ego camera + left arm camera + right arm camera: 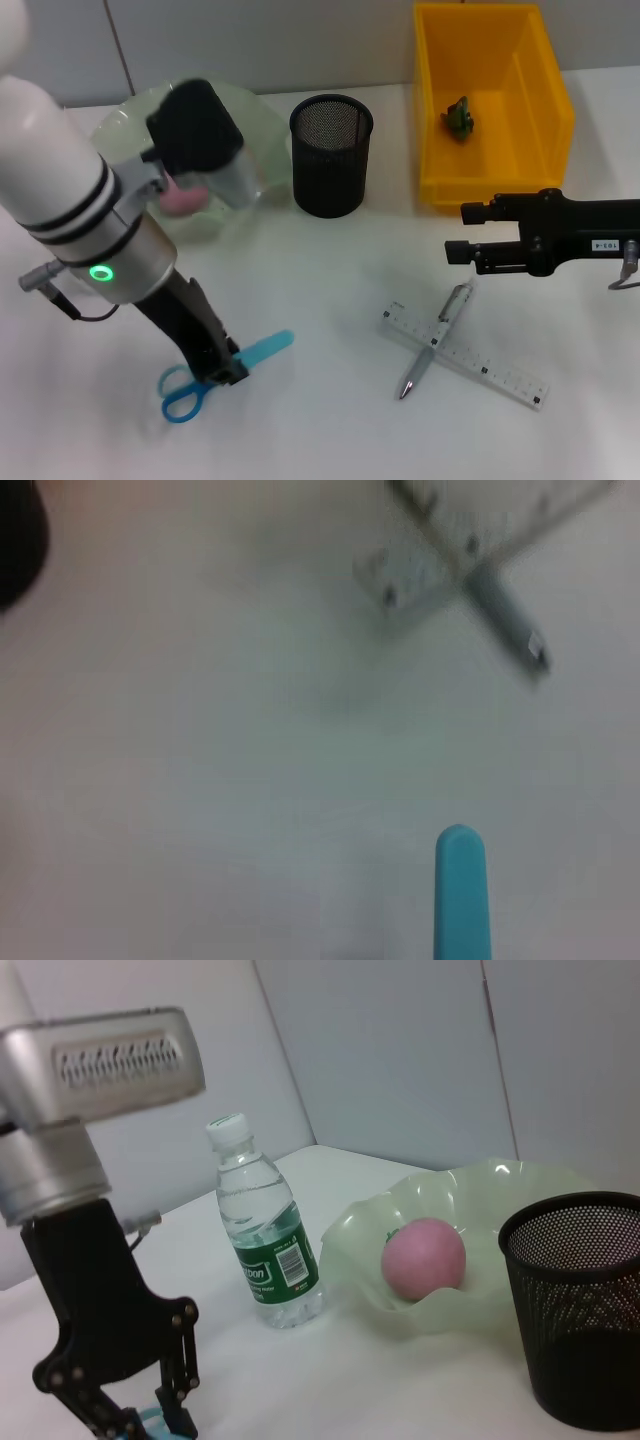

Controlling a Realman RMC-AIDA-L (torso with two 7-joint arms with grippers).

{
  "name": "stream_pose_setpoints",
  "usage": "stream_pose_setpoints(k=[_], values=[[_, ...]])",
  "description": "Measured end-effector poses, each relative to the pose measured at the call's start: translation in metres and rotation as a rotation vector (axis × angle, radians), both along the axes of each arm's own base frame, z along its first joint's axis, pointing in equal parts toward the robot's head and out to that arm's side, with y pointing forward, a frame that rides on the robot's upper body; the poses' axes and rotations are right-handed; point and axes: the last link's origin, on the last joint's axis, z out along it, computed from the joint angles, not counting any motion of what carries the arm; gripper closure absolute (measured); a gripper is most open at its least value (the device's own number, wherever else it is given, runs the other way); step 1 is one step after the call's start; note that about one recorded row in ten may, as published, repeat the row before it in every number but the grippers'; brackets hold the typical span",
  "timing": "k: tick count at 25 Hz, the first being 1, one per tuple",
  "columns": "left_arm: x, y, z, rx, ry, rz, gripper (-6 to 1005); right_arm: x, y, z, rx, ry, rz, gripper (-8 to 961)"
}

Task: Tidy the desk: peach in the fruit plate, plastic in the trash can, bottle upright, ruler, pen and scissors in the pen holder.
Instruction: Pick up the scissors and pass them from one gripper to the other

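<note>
Scissors [215,372] clamped in left gripper [226,372] fingers, right gripper [460,232] fingers apart above pen [436,337].

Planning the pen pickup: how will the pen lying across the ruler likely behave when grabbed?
The pen looks round and smooth, so it may roll or slip. It rests crossed over the flat ruler, so it probably rocks, and nudging it could shift the ruler too. It is likely stiff and light.

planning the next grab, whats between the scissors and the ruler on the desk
Nothing: in the head view the stretch of table between the scissors and the ruler is bare.
</note>
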Motion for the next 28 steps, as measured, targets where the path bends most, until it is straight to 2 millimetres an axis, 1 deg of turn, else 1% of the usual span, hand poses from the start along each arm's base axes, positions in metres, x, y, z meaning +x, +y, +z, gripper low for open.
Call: stream_pose_setpoints(k=[4, 8, 11, 17, 20, 24, 27, 28], values=[[0.003, 0.005, 0.010, 0.033, -0.124, 0.065, 768, 0.001, 0.000, 0.001, 0.011, 0.006, -0.005, 273], [0.007, 0.010, 0.026, 0.078, -0.327, 0.145, 767, 0.001, 0.000, 0.002, 0.029, 0.015, -0.002, 276], [0.006, 0.011, 0.037, 0.105, -0.485, 0.197, 767, 0.000, -0.001, 0.001, 0.045, 0.026, 0.012, 279], [-0.006, 0.009, 0.056, 0.140, -0.790, 0.315, 765, 0.000, 0.000, 0.001, 0.071, 0.028, 0.036, 284], [-0.016, 0.006, 0.063, 0.162, -0.943, 0.383, 765, -0.001, 0.000, 0.002, 0.088, 0.035, 0.051, 286], [-0.027, -0.001, 0.062, 0.176, -1.143, 0.443, 764, -0.004, 0.001, 0.001, 0.116, 0.047, 0.084, 289], [-0.033, -0.005, 0.057, 0.193, -1.253, 0.470, 763, -0.006, 0.001, -0.001, 0.150, 0.065, 0.107, 292], [-0.036, -0.006, 0.055, 0.216, -1.320, 0.476, 763, -0.008, 0.001, -0.002, 0.171, 0.085, 0.121, 292]])
